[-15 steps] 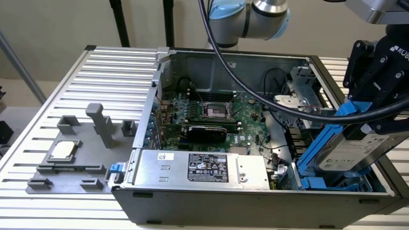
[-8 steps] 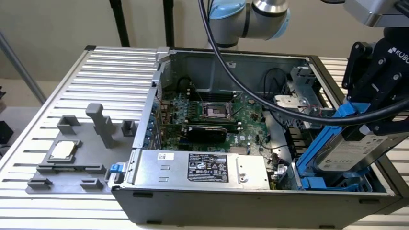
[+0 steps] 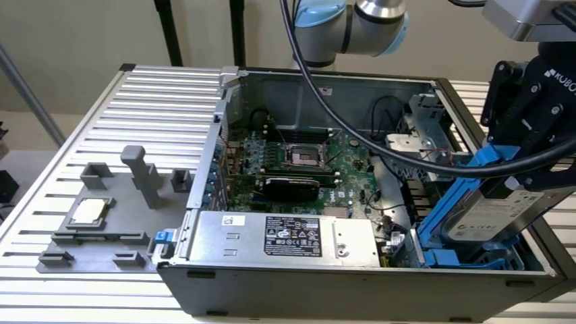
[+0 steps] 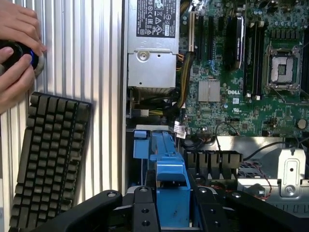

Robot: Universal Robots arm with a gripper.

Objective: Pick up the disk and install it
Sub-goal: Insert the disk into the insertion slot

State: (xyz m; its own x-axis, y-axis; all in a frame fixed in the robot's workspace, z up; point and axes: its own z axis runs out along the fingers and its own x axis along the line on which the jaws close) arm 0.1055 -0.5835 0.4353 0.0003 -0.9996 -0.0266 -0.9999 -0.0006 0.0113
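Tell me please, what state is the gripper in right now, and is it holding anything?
Gripper: jaws closed on the disk, which is tilted with its lower end at the blue drive bay.

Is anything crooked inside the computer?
Yes. The disk is tilted steeply over the blue drive bay at the exterior view's right and is not lying flat in it. The gripper holds its upper end.

Squeezing the blue bay (image 3: pixel 468 260) between case wall (image 3: pixel 558 266) on the exterior view's right and wiring (image 3: pixel 393 229) plus silver box (image 3: pixel 288 236) on its left. Leaving room open over motherboard (image 3: pixel 297 155), barring black arm cable (image 3: pixel 324 101) sagging across. Blocking the bay mouth with tilted disk (image 3: pixel 490 216) clamped in gripper (image 3: pixel 524 181)
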